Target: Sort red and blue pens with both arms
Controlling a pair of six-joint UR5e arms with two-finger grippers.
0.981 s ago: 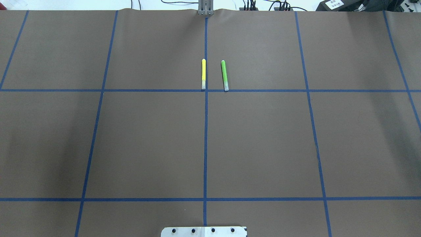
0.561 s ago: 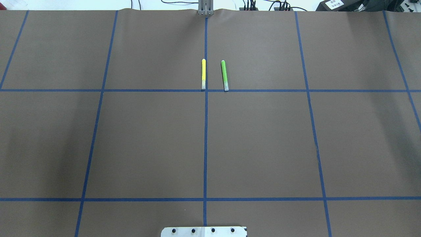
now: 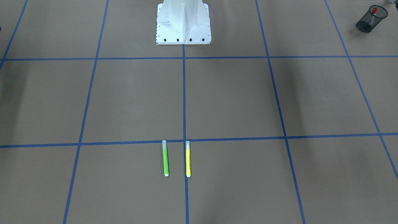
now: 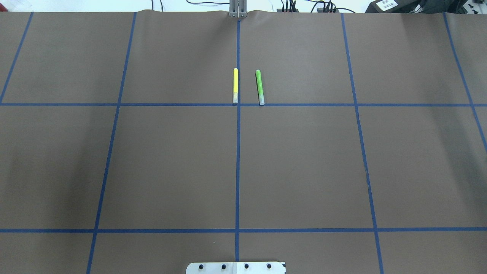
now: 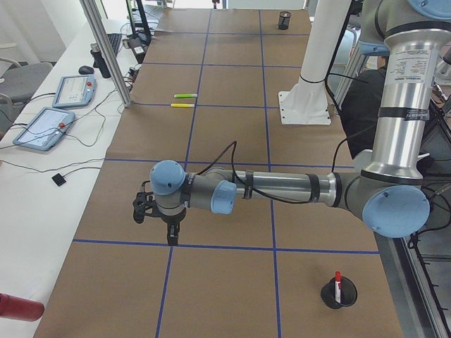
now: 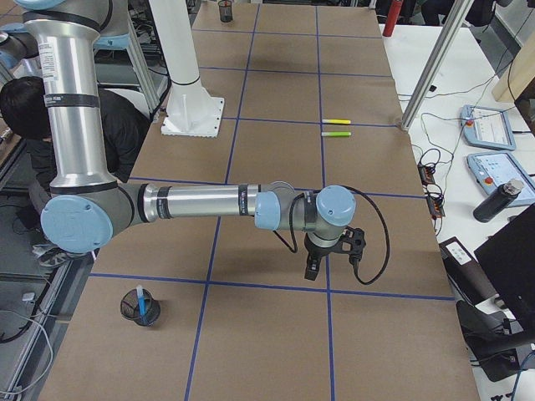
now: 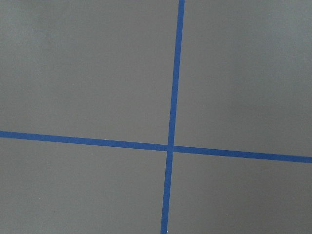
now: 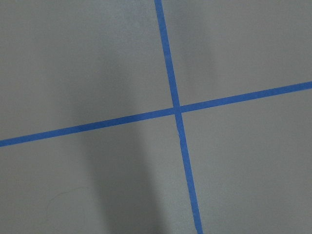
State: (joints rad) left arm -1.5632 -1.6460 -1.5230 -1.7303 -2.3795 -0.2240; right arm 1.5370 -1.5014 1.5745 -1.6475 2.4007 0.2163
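The red pen [image 5: 337,279] stands in a black mesh cup [image 5: 339,294] by the table edge on my left side; in the front-facing view the same red pen [image 3: 374,11] shows at the top right. The blue pen [image 6: 142,306] stands in another mesh cup [image 6: 139,308] on my right side. My left gripper [image 5: 171,236] points down over a blue tape line, well away from its cup. My right gripper [image 6: 311,269] hangs likewise over the paper. Both show only in the side views, so I cannot tell whether they are open or shut. The wrist views show only brown paper and tape crossings.
A yellow marker [image 4: 235,85] and a green marker [image 4: 260,87] lie side by side near the table's centre line. The white robot pedestal [image 3: 183,21] stands at mid table. Tablets [image 5: 44,128], cables and a bottle [image 6: 496,199] lie off the far edge. A person [image 6: 25,109] sits behind the robot.
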